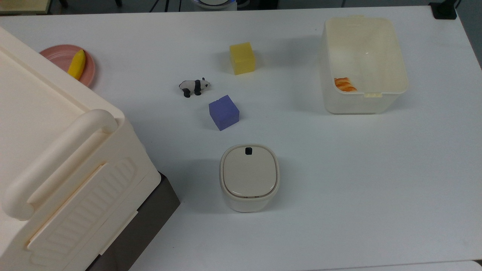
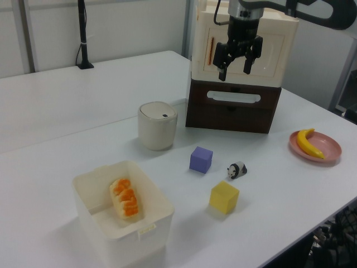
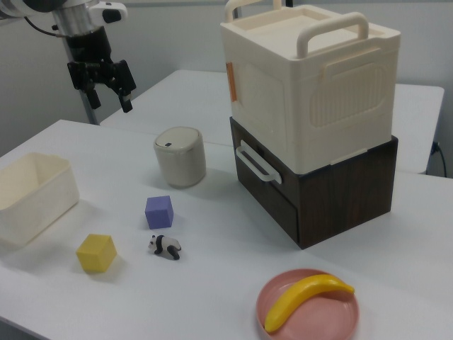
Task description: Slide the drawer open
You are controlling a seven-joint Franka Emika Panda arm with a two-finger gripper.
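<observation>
The white table (image 1: 339, 180) carried everything; at the far left of the top view stood the cream cabinet (image 1: 56, 158), and in the right view it took the upper right of the frame, sitting on a dark brown base; the drawer (image 3: 265, 180), in that base, lay at the centre of the right view with its white loop handle (image 3: 255, 164) facing the frame's left, and it looked fully closed, its front flush with the base; the gripper (image 2: 239, 60) hung high in the upper middle of the left view, above the handle and well apart from it, its jaws spread and holding nothing; so the step in hand seemed to be the approach, with no contact yet made; the next move would call for lowering to handle height, closing on or hooking the loop, then pulling straight outward; the lidded bin (image 2: 158, 124) stood near the drawer's front corner and might crowd that path.
</observation>
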